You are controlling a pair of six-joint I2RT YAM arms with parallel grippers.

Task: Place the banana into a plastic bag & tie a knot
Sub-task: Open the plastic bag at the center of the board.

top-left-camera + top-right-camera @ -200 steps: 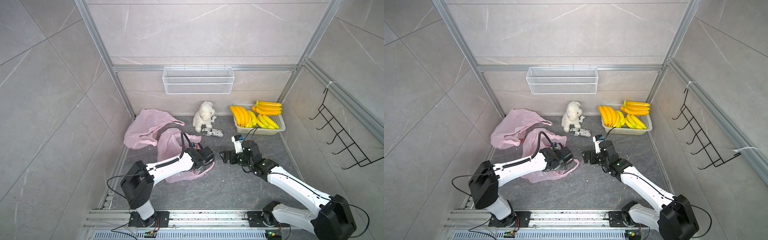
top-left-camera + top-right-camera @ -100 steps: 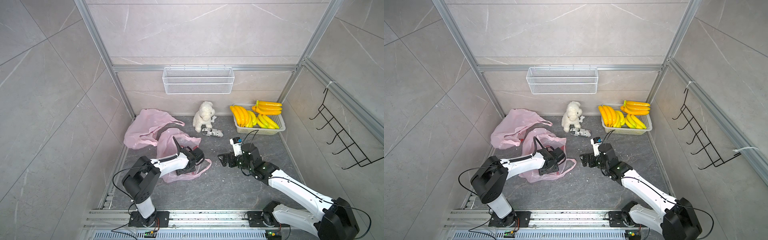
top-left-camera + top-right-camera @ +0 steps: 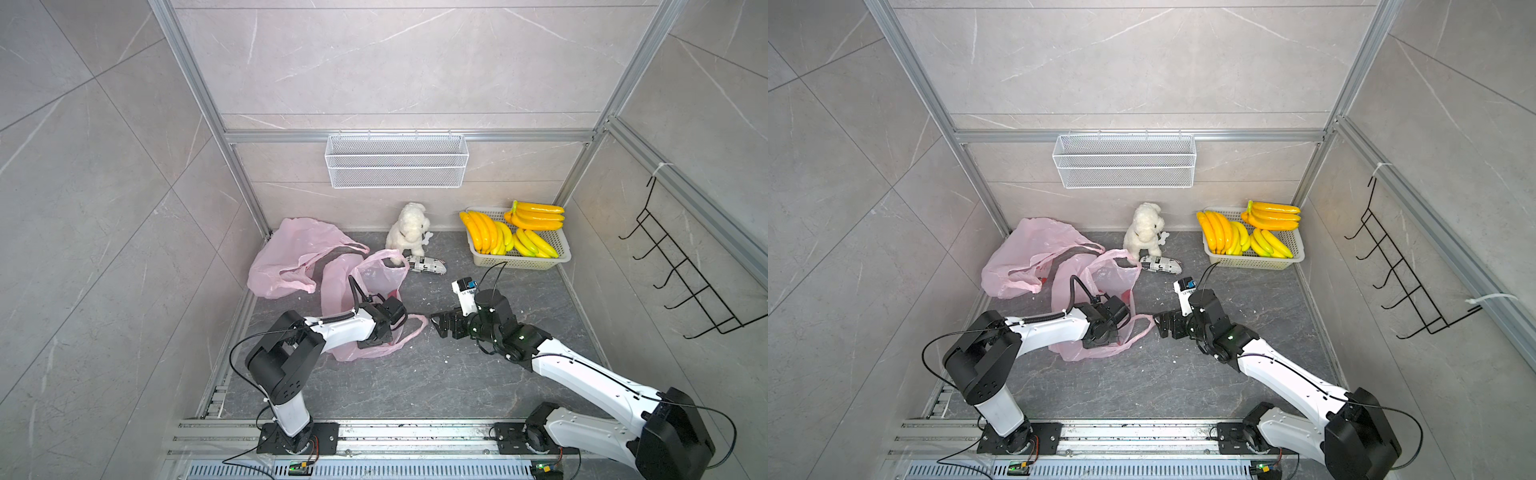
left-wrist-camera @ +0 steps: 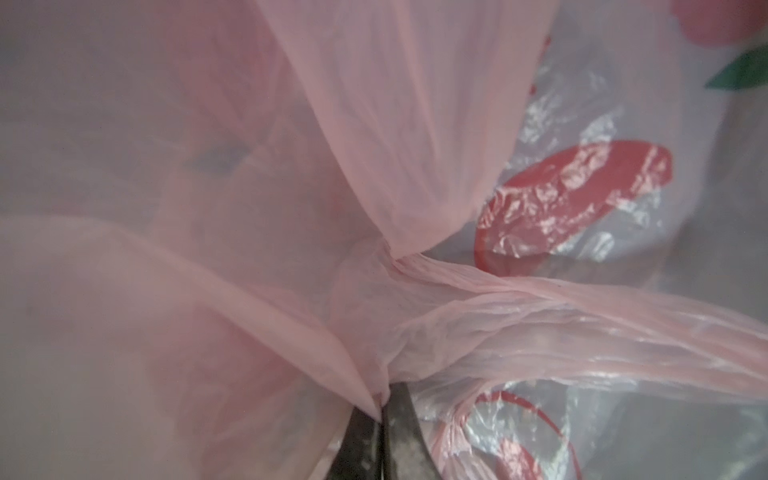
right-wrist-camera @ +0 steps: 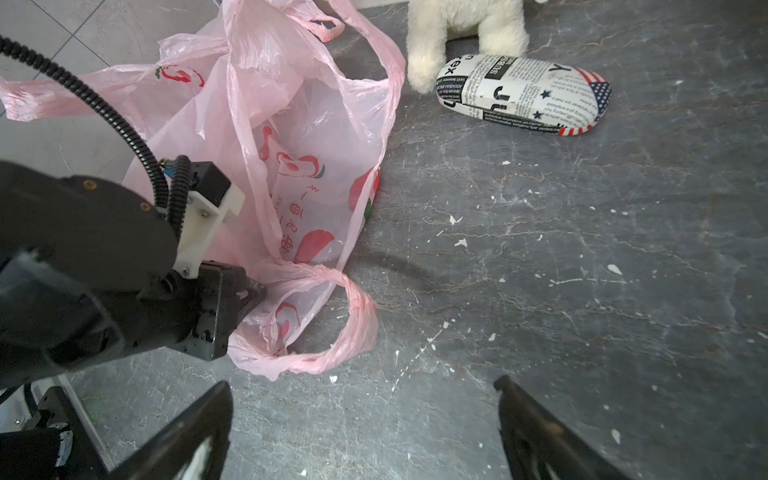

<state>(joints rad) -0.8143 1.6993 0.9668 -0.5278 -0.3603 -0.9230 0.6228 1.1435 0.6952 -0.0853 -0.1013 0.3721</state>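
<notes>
The bananas (image 3: 511,237) (image 3: 1246,232) lie in several yellow bunches in a pale plastic basket (image 3: 519,264) (image 3: 1254,264) at about 1 o'clock on the dark stone worktop (image 3: 415,374), against the back wall and well apart from both arms. None of them is in a bag.

The plastic bag (image 3: 374,278) (image 3: 1104,274) (image 5: 299,145) – pink, thin, printed in red – sits at about 10 o'clock from the worktop's middle, its mouth standing open towards the right. The left gripper (image 3: 382,334) (image 3: 1104,334) (image 5: 253,291) is closed tight on this bag at its near edge. In the left wrist view the two dark fingers (image 4: 357,440) meet with a gathered fold of pink film (image 4: 291,166) pinched between them. One handle loop (image 3: 415,328) (image 3: 1144,328) (image 5: 357,316) lies flat on the worktop at 3 o'clock from that grip.

The right gripper (image 3: 440,326) (image 3: 1163,324) (image 5: 361,384) is well above the worktop just at 3 o'clock of the loop, pointing towards 9 o'clock. Its jaws are spread wide and hold nothing – only bare stone shows between them in the right wrist view.

A second pink bag (image 3: 291,253) (image 3: 1025,249) lies crumpled at 10 o'clock, in the far corner. A white plush dog (image 3: 409,228) (image 3: 1144,230) stands at 12 o'clock by the back wall, with a newsprint-patterned glasses case (image 3: 428,264) (image 3: 1160,264) (image 5: 523,93) just in front of it, near the open bag's far rim.
</notes>
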